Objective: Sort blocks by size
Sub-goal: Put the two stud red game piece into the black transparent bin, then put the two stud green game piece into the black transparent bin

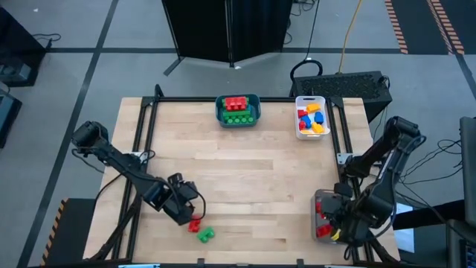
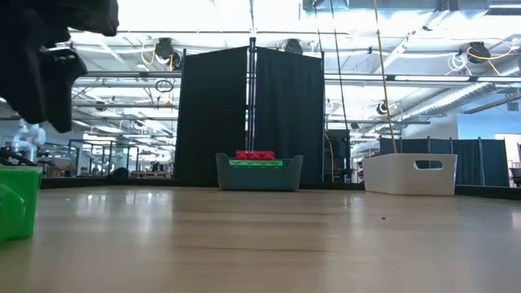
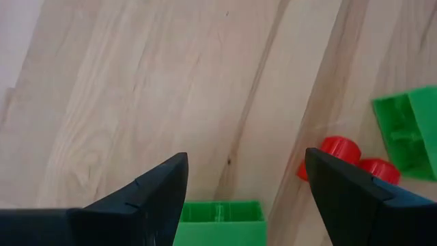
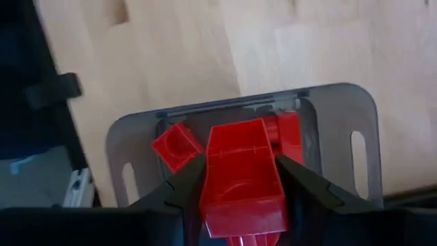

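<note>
Right up against your right wrist camera is a red block (image 4: 240, 176), pinched between the right gripper (image 4: 239, 181) fingers and hanging directly over the clear bin (image 4: 334, 102), which already has a couple more red blocks (image 4: 179, 147) sitting below and just ahead of the held one. So I'd call this the drop-off step of a sort run: you've got the piece above its bin and the next move is just to part the fingers and let it fall, ideally a bit lower first so it doesn't bounce off the ones already in there. Meanwhile your left gripper (image 3: 242, 198) is spread wide and holding nothing, hovering low over the tabletop (image 1: 245, 179) with a green block (image 3: 220, 222) right between its fingers and a red studded block (image 3: 341, 156) plus another green block (image 3: 412, 130) just off to one side. That grab looks lined up, but the neighbours are close enough that one finger could nudge the red one on the way down. Far ahead of both grippers, the teal bin (image 1: 238, 112) has red and green blocks stacked in it and the white bin (image 1: 311, 119) holds a mix of blue, yellow and red. Nothing sits in the way of either arm.
</note>
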